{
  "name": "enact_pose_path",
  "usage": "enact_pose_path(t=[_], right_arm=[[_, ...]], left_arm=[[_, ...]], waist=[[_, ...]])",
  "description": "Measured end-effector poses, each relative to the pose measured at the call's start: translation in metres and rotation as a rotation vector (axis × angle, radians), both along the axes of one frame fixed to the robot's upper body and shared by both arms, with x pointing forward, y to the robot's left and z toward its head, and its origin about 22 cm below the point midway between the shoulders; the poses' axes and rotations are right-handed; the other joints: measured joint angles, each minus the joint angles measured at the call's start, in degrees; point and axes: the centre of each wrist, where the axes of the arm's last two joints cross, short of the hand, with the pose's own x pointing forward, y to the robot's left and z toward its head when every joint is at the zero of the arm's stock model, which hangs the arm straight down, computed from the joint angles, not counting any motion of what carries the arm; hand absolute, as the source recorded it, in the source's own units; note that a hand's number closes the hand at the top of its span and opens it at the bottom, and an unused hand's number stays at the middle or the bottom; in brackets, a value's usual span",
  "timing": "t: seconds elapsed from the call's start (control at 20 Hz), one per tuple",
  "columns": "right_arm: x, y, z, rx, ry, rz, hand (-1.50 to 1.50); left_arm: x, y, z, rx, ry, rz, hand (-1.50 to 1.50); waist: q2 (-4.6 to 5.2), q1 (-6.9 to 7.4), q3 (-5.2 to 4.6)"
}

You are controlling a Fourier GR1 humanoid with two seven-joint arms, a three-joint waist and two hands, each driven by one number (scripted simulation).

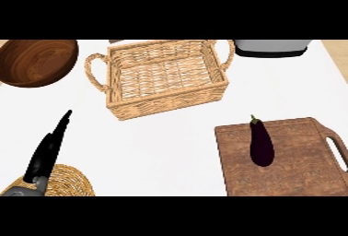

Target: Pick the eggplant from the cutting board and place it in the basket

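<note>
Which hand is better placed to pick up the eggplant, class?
Probably the right, though it is out of view. The eggplant lies on the cutting board at the right; the left hand rests open far across at the lower left.

No writing, label, brand, number or sign can be read anywhere in the head view.
</note>
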Motion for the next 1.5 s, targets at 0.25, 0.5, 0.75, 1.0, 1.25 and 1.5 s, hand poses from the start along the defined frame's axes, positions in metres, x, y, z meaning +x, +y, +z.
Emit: enact_pose_path(t=[0.25, 0.5, 0.75, 1.0, 1.25, 1.5], right_arm=[[0.01, 0.011, 0.014, 0.021, -0.007, -0.017, -1.5], [0.034, 0.01, 0.004, 0.019, -0.021, -0.028, -1.5], [0.059, 0.012, -0.005, 0.01, -0.024, -0.031, -1.5], [0.08, 0.012, -0.004, -0.012, -0.027, -0.043, -1.5], [0.101, 0.013, -0.013, -0.016, -0.014, -0.038, -1.5], [0.11, 0.012, -0.016, -0.026, -0.01, -0.039, -1.5]], left_arm=[[0.007, -0.008, 0.005, -0.003, 0.014, -0.001, 0.0], [0.006, -0.016, 0.005, -0.001, 0.022, -0.012, 0.0], [0.006, -0.009, 0.008, 0.001, 0.024, -0.004, 0.0], [0.005, -0.004, 0.007, 0.0, 0.029, -0.001, 0.0], [0.005, -0.002, 0.002, -0.002, 0.028, -0.004, 0.0], [0.004, -0.001, 0.005, 0.0, 0.026, -0.005, 0.0]], waist=[[-0.02, 0.39, 0.08], [-0.14, 0.61, 0.13], [-0.22, 0.62, 0.17], [-0.32, 0.58, 0.17], [-0.37, 0.52, 0.2], [-0.4, 0.51, 0.21]])
